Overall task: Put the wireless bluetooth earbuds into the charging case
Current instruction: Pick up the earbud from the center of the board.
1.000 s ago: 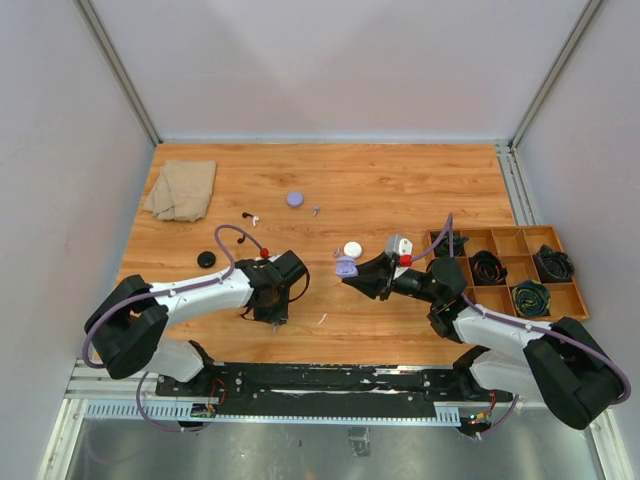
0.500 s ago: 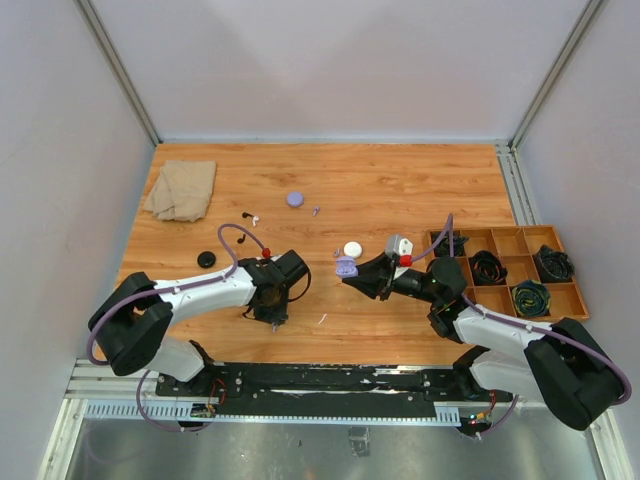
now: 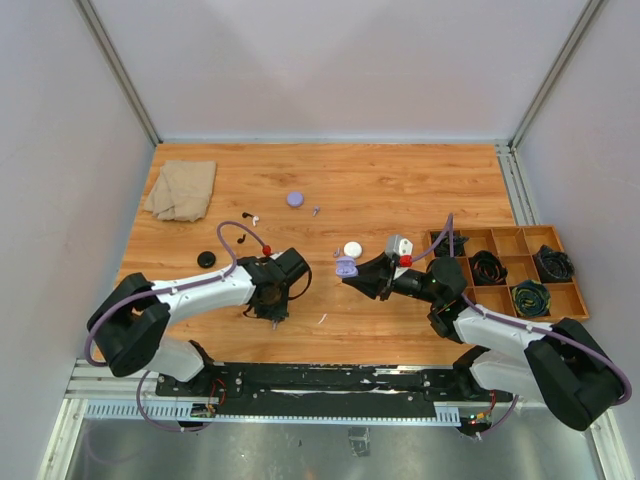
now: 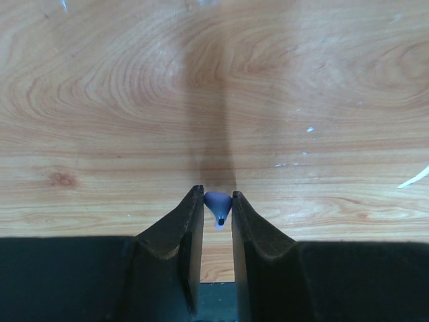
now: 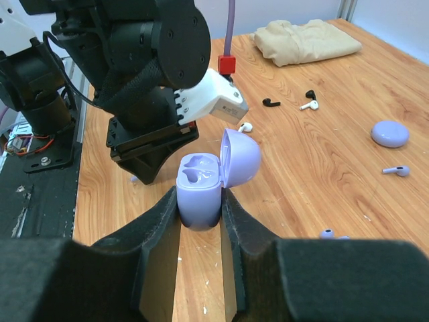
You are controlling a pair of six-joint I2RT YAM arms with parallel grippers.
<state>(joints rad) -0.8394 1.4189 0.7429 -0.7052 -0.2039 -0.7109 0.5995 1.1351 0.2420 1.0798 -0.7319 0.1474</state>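
Pinching a pale purple earbud (image 4: 217,208) low over the tabletop (image 4: 281,100), the left jaws are closed tight on it. Meanwhile the right jaws are clamped around the purple charging case (image 5: 200,182), lid flipped open. A few loose earbuds (image 5: 308,104) lie near the beige cloth (image 5: 308,40).

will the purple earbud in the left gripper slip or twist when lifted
Probably light and rigid. The purple earbud looks tiny, smooth and tapered, pinched only at the tips of the left gripper, so it may pivot or slip out.
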